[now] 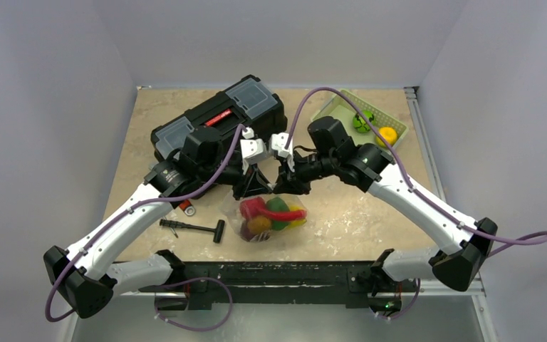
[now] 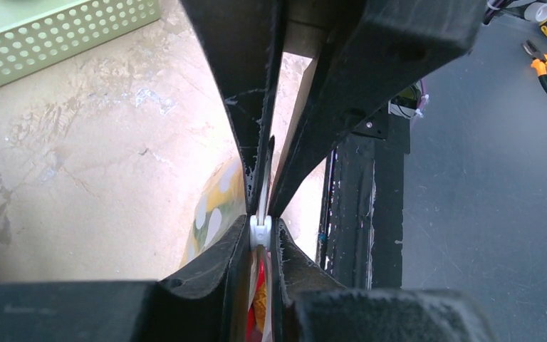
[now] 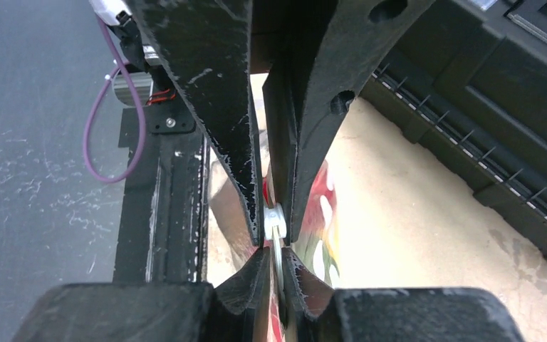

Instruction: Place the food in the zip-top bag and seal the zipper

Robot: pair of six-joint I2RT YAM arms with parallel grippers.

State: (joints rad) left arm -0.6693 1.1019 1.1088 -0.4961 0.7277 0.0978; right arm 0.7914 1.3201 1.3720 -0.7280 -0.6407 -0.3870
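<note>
Seen from above, two robot arms reach inward over a beige table [image 1: 370,214] and meet near its middle. At far left, a black-handled tool [image 1: 194,228] lies on the table, apart from the work. Behind the arms sits a black toolbox [image 1: 221,117]. The left gripper [image 1: 252,187] points mostly sideways at the top of the zip-top bag [image 1: 229,208], and its wrist camera shows the jaws pressed narrow on the zipper [image 2: 260,232], the whitish strip caught between them. The bag lies below and between the two grippers, close to the near edge of the table, and is bulging with the food [image 1: 265,214] in red, green, yellow and orange. Just to the right, the right gripper [image 1: 285,184] pinches the same strip, its jaws also drawn nearly together, with the dotted plastic hanging below. The two grippers are close together along the mouth. At far right, a pale green basket [image 1: 335,107] holds a green piece [image 1: 362,121] and an orange piece [image 1: 387,135], well apart from the bag. The step in hand looks like sealing. Most of the food is loaded and both grippers are on the zipper. The next move probably calls for holding one end firm while the other gripper slides along the strip, pressing it closed without pulling the bag over. Whether the basket pieces also belong in the bag cannot be told.
</note>
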